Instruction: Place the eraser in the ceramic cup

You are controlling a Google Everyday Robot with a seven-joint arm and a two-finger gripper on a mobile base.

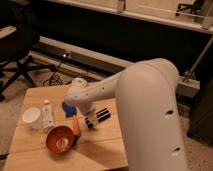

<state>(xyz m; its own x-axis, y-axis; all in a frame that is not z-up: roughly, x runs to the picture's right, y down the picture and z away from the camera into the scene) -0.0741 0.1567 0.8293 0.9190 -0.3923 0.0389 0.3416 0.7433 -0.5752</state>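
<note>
Arm (145, 100) arcs in from right, wrist bent down mid-table. Ceramic cup (31, 121) by left edge of table (102, 146), then bottle (47, 116), bowl (49, 139), brush (68, 108) – gripper (89, 119) just right of brush, claw spread wide, gripping nothing, at left end of flat-lying eraser (101, 116) – open wood front-right
</note>
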